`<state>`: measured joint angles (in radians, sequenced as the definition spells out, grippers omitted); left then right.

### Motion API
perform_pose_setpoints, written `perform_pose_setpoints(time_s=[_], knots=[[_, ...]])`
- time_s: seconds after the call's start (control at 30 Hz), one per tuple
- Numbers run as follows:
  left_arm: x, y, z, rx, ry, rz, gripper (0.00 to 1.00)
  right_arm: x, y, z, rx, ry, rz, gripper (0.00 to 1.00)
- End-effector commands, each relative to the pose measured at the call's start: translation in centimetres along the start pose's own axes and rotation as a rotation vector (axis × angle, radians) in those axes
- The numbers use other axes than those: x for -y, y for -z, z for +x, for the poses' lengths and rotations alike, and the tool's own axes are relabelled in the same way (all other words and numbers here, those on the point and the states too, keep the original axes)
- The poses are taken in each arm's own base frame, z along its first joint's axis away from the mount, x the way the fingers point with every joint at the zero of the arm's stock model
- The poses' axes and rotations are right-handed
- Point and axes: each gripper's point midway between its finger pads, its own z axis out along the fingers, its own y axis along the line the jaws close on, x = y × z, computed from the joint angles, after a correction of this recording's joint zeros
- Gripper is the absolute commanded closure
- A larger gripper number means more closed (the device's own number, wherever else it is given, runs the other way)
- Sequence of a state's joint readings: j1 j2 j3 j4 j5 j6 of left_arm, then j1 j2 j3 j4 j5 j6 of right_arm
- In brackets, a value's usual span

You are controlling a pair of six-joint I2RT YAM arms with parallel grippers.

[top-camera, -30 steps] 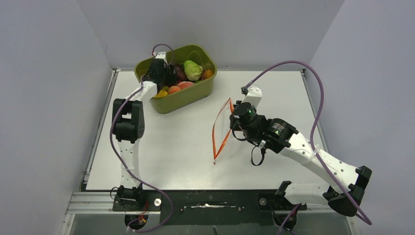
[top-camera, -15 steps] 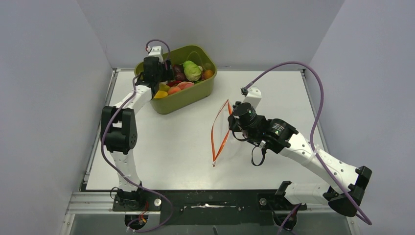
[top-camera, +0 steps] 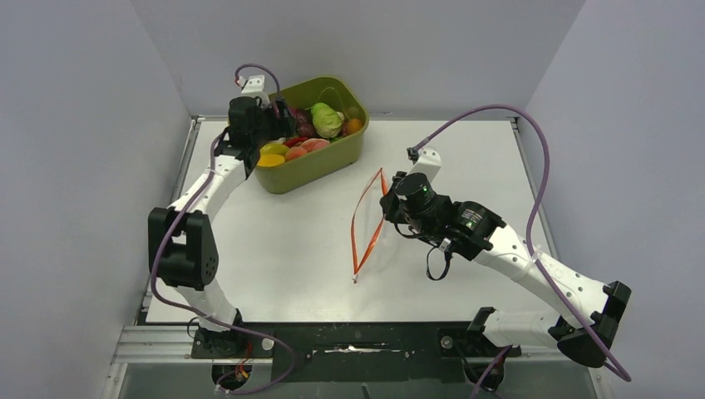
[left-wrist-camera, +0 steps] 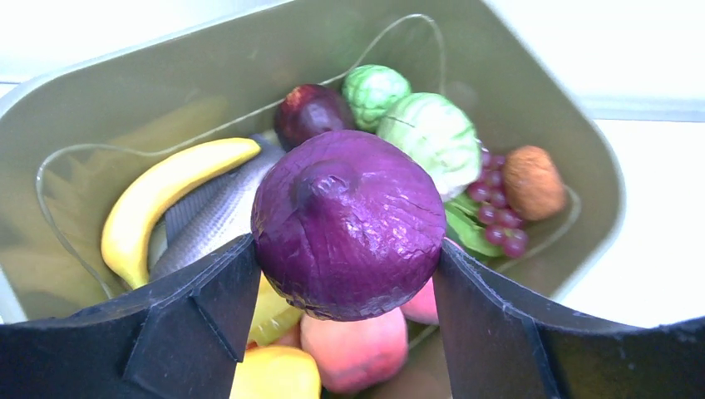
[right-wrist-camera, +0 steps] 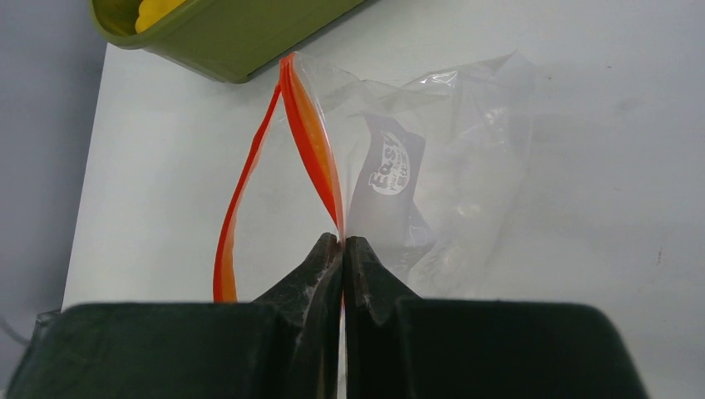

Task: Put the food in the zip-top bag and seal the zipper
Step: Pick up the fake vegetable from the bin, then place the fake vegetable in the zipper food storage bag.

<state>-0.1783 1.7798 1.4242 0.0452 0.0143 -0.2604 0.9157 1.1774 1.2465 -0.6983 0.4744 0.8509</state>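
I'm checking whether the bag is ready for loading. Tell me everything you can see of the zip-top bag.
The zip-top bag is clear, wrinkled plastic with a purple-and-white printed panel reading "Easy". Its red-orange zipper is unsealed, the two strips bowed apart into a lens-shaped mouth. The right gripper is shut on one strip, holding the mouth on edge; the body lies on the table, near the green tub. No food shows inside.

Robotics laboratory test cell. A white table (top-camera: 291, 241) is enclosed on three sides by plain grey panels (top-camera: 75, 166). A left arm (top-camera: 208, 187) and a right arm (top-camera: 515, 253), trailed by purple cables (top-camera: 499, 105), are bolted to a mounting rail (top-camera: 374, 337) along the near edge. Toy food (top-camera: 316, 143) is held in an olive tub (top-camera: 320, 170) near the far left corner.
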Motion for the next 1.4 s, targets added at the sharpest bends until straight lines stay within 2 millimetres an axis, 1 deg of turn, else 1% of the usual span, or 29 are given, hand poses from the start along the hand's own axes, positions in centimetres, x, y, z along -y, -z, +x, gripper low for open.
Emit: perform_pose_setpoints(time_s=[0.0, 0.07, 0.1, 0.23, 0.37, 0.53, 0.7, 0.83, 0.93, 1.0, 1.1, 1.23, 1.37], knots=[[3.8, 4.9, -3.5, 0.067, 0.051, 0.142, 0.71, -1.6, -0.1, -1.4, 0.044, -0.071, -0.066, 1.00], [5.0, 6.6, -3.3, 0.064, 0.068, 0.197, 0.70, -2.0, -0.2, -1.4, 0.042, -0.083, -0.084, 1.00], [5.9, 7.5, -3.1, 0.063, 0.070, 0.237, 0.70, -2.2, -0.2, -1.4, 0.040, -0.087, -0.092, 1.00], [8.8, 10.4, -1.3, 0.033, 0.073, 0.335, 0.70, -2.2, -0.3, -1.4, 0.049, -0.111, -0.101, 1.00], [10.7, 13.1, 0.3, -0.016, 0.098, 0.406, 0.70, -2.2, -0.7, -1.0, 0.045, -0.123, -0.097, 1.00], [13.0, 17.4, 1.4, -0.066, 0.149, 0.535, 0.70, -2.6, -1.2, -0.6, 0.025, -0.132, -0.107, 1.00], [14.8, 21.9, 1.7, -0.088, 0.184, 0.650, 0.70, -3.2, -1.4, -0.9, 0.021, -0.159, -0.133, 1.00], [16.7, 25.6, 0.9, -0.061, 0.257, 0.785, 0.70, -3.8, -1.6, -1.2, 0.019, -0.176, -0.152, 1.00], [17.6, 27.8, 0.8, -0.053, 0.305, 0.856, 0.70, -4.2, -1.9, -1.2, 0.011, -0.191, -0.165, 1.00], [18.2, 29.0, 0.7, -0.058, 0.333, 0.894, 0.70, -4.6, -2.0, -1.3, 0.007, -0.207, -0.178, 1.00], [18.8, 30.2, 1.3, -0.084, 0.362, 0.936, 0.71, -5.1, -2.1, -1.5, 0.006, -0.229, -0.196, 1.00], [19.8, 31.5, 1.8, -0.103, 0.406, 1.003, 0.71, -5.7, -2.2, -1.8, 0.008, -0.249, -0.221, 1.00], [20.8, 32.6, 2.3, -0.103, 0.445, 1.057, 0.72, -6.8, -1.9, -2.3, 0.010, -0.268, -0.266, 1.00]])
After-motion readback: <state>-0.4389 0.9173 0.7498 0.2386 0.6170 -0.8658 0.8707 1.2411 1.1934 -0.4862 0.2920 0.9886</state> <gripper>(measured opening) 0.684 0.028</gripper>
